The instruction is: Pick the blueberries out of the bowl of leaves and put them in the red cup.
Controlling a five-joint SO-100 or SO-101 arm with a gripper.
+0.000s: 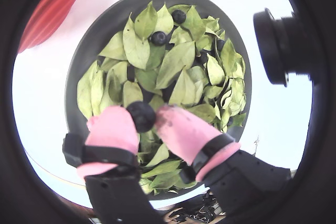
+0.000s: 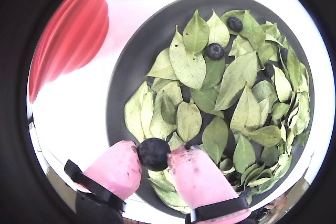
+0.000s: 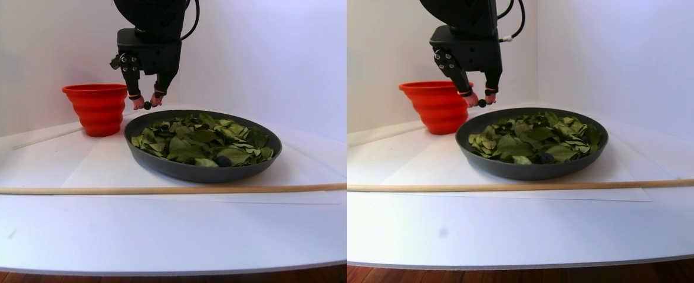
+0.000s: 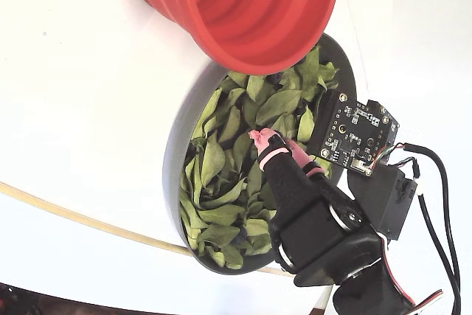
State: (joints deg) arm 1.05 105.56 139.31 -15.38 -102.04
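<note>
Gripper point(image 2: 155, 156) pinches one blueberry point(image 2: 153, 153); several more lie on the leaves point(image 2: 231, 90).

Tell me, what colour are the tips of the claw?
Pink, with black bands behind them; the claw shows this best in a wrist view.

One bowl point(image 2: 131, 66), one red cup point(image 2: 68, 35), many leaves point(image 2: 231, 82), several blueberries point(image 2: 214, 51).
</note>
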